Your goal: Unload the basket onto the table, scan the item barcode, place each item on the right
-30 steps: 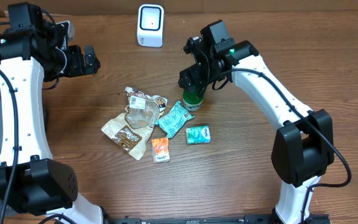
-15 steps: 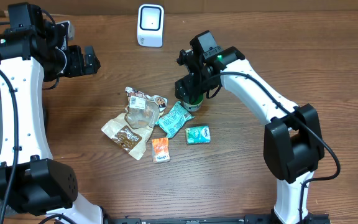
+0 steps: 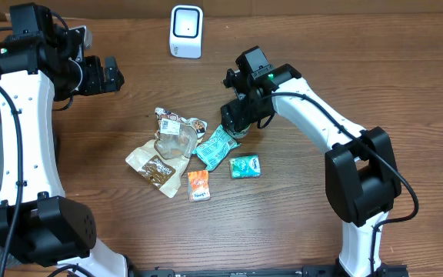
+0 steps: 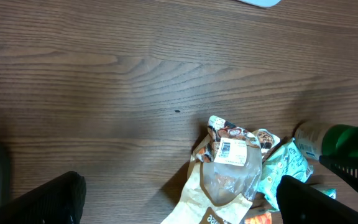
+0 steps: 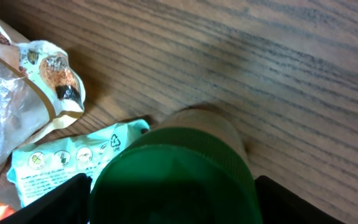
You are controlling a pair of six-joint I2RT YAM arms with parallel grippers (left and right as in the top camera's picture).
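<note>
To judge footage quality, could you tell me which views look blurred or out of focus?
Overhead: sharp, evenly lit, soft shadows on the table. Left wrist: sharp wood grain and packets. Right wrist: the close green cap is out of focus.

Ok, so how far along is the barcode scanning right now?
Done: the right gripper is over the green-capped bottle, fingers either side of the cap. In hand: the grasp; the bottle stands on the table and I can't tell if the fingers touch it. Left: lift it and show its barcode to the white scanner at the far edge. The left gripper hangs open, off to the side.
</note>
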